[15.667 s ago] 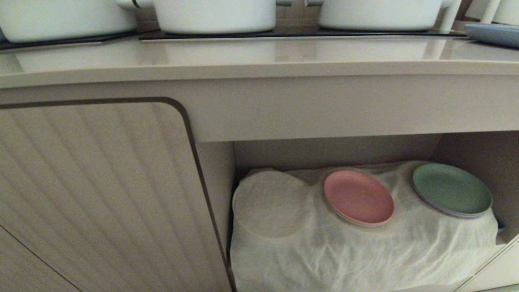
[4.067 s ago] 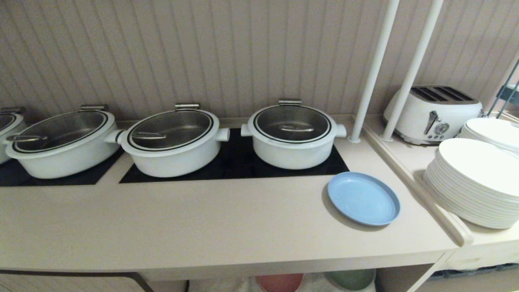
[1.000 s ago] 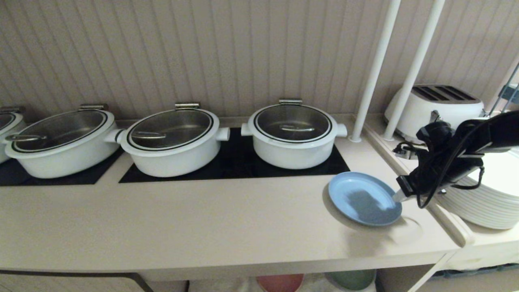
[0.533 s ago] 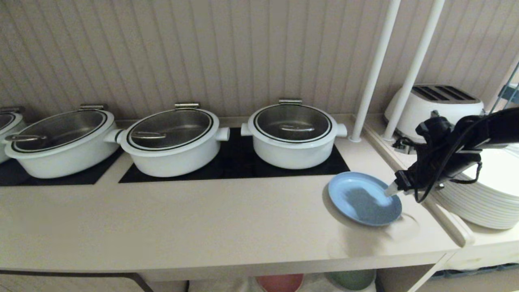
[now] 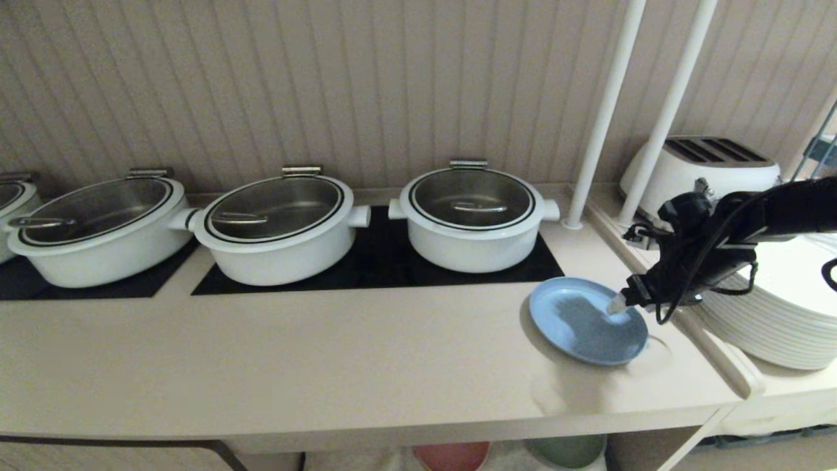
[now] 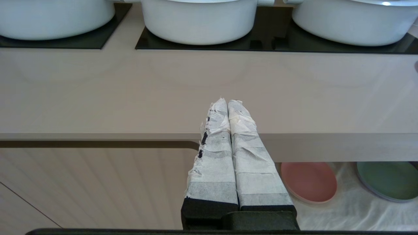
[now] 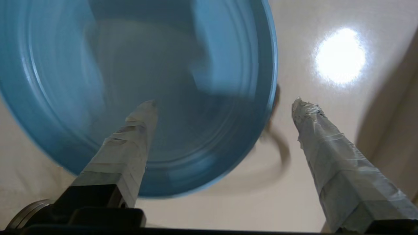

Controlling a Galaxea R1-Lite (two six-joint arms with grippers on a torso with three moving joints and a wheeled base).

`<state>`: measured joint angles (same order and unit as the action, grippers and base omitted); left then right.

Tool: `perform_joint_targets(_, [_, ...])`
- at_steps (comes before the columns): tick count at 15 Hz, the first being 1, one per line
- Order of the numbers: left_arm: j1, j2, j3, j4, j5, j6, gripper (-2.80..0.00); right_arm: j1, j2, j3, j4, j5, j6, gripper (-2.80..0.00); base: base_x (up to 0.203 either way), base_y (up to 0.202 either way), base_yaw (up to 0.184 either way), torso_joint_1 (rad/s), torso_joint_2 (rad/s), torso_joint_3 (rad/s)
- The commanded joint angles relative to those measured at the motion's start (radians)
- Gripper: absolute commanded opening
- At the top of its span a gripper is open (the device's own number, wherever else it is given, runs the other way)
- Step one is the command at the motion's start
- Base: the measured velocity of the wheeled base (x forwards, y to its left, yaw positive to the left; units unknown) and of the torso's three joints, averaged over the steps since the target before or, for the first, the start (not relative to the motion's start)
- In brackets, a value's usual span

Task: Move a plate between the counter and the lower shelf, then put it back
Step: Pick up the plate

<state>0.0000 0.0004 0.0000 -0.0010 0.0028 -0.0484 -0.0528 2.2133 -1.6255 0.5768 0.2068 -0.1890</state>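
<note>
We see our right gripper [image 7: 225, 104] spread wide, one finger over the plate [image 7: 137, 81], the other above the counter [image 7: 326, 137].

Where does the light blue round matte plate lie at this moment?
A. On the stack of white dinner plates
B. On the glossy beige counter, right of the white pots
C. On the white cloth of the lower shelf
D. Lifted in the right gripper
B: the light blue round matte plate lies flat on the glossy beige counter, with the right gripper open above its rim.

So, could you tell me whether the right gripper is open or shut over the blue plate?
Open: the right gripper has its taped fingers spread wide, straddling the plate's rim, gripping nothing.
</note>
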Motion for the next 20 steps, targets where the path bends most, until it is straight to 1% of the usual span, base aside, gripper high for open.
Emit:
perform_joint_targets(1, [0.000, 0.000, 0.000, -0.001, 0.000, -0.001, -2.80, -0.001, 0.034, -0.011, 0.003, 0.002, 0.000, 0.00, 0.000, 0.000, 0.000, 0.000, 0.00, 0.000])
perform_joint_targets(20, [0.000, 0.000, 0.000, -0.001, 0.000, -0.001, -2.80, 0.001, 0.083, -0.009, 0.000, -0.003, -0.001, 0.00, 0.000, 0.000, 0.000, 0.000, 0.00, 0.000])
